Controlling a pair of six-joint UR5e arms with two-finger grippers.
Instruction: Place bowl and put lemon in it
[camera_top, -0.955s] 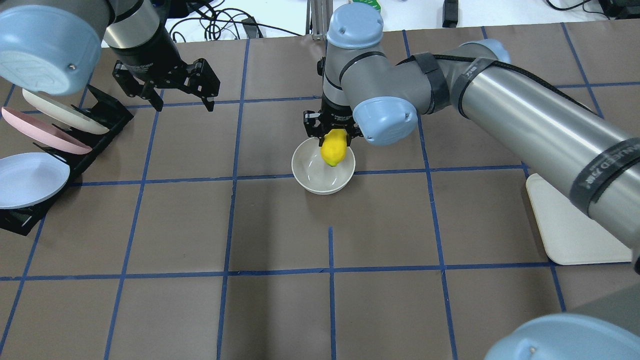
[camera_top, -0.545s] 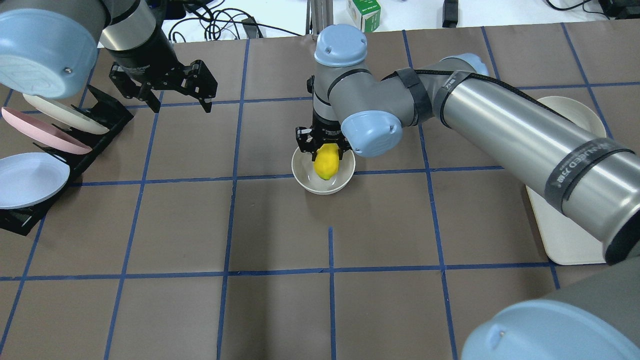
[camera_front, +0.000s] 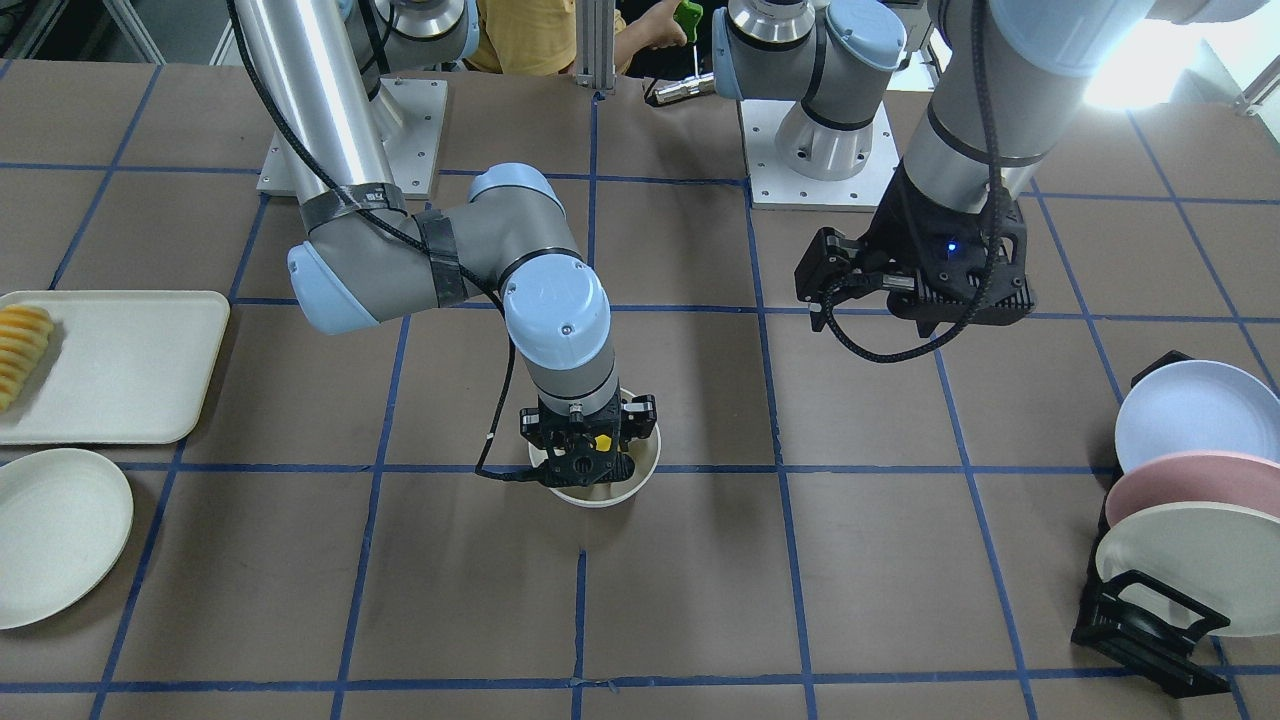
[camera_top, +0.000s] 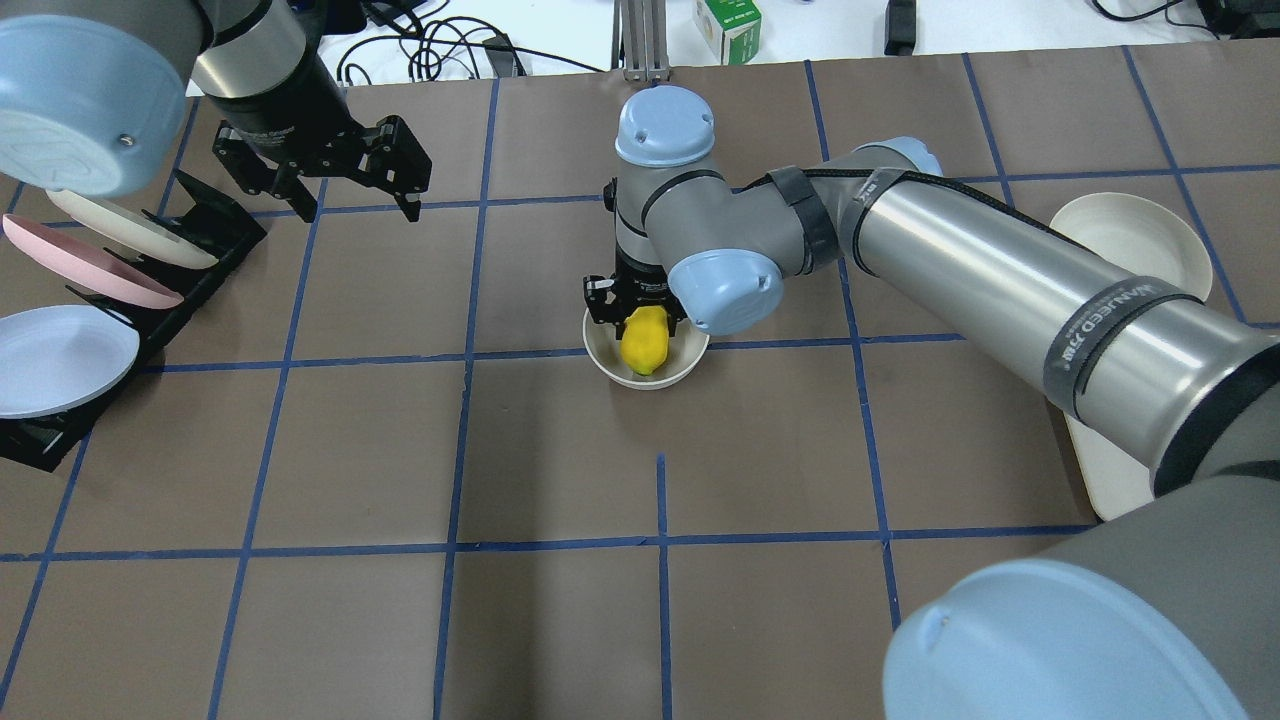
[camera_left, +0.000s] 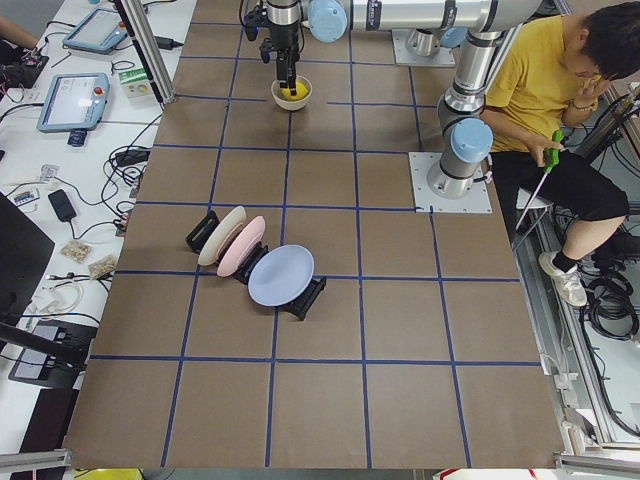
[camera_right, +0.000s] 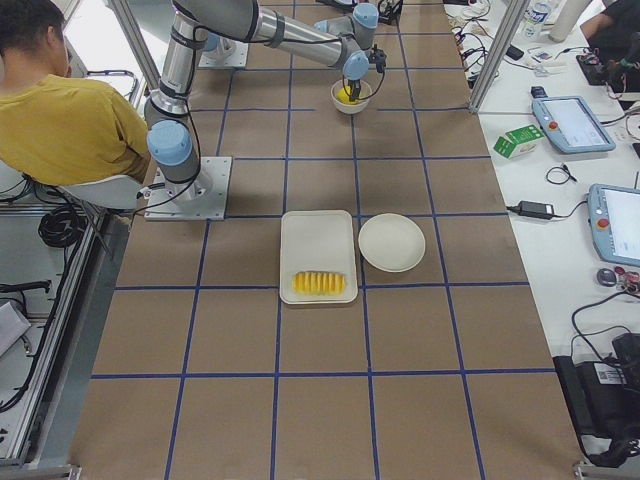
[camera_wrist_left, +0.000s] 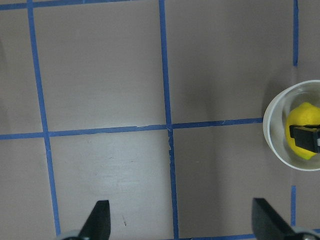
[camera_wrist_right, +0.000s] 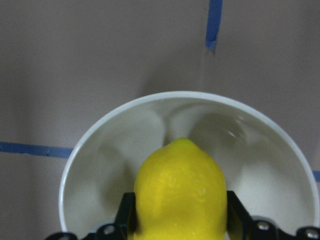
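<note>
The off-white bowl stands upright near the table's middle; it also shows in the front view and the left wrist view. My right gripper reaches down into it, shut on the yellow lemon. In the right wrist view the lemon sits between the two fingers, low inside the bowl. I cannot tell whether the lemon touches the bowl's bottom. My left gripper is open and empty, hovering well to the bowl's left.
A black rack with pastel plates stands at the table's left edge. A cream tray with a ridged golden-yellow bread roll and a flat cream plate lie on my right side.
My right gripper has come down with the lemon, from above the bowl's rim to inside the bowl. The left gripper has barely moved.
</note>
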